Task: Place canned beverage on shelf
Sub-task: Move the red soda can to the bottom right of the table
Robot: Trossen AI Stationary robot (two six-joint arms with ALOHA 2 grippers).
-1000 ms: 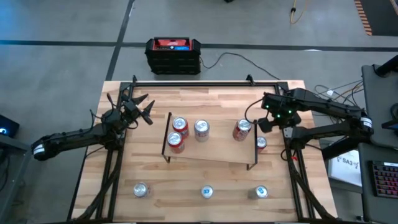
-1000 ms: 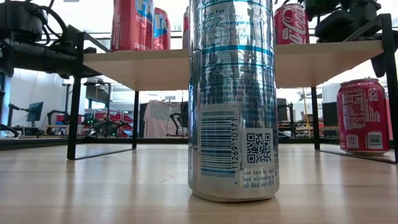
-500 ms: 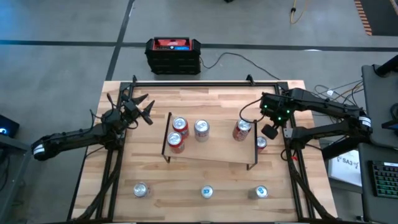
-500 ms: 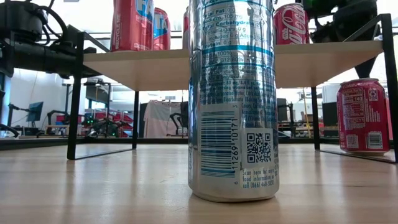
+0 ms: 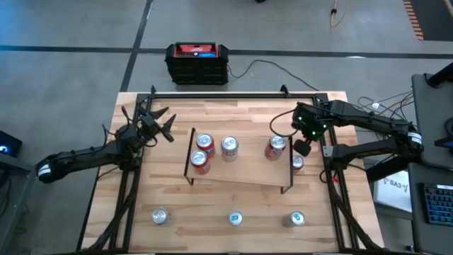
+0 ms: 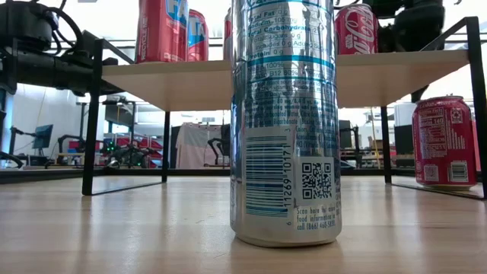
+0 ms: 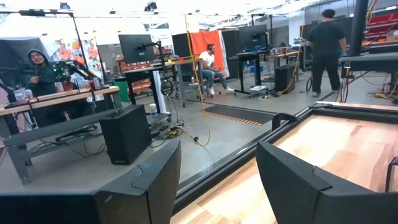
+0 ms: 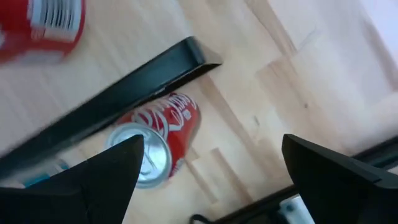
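Hovering above the bench beside the shelf's right end, the right end effector is spreading its fingers wide with nothing between them. It is hanging over a red can that is standing upright on the bench just outside the shelf's right black legs; the right wrist view is looking down on that can's silver top, with the shelf's dark frame bar running alongside it. That placement suggests the arm is lining up over this can as the next one to lift.

The shelf is sitting mid-bench and already carrying four upright cans: two red ones and a silver one toward its left, and another red one by its right end. Three silver cans are waiting in a row along the bench's near edge, at left, centre and right.

The left end effector is idling near the bench's left edge, its fingers parted and gripping nothing, well clear of the shelf.
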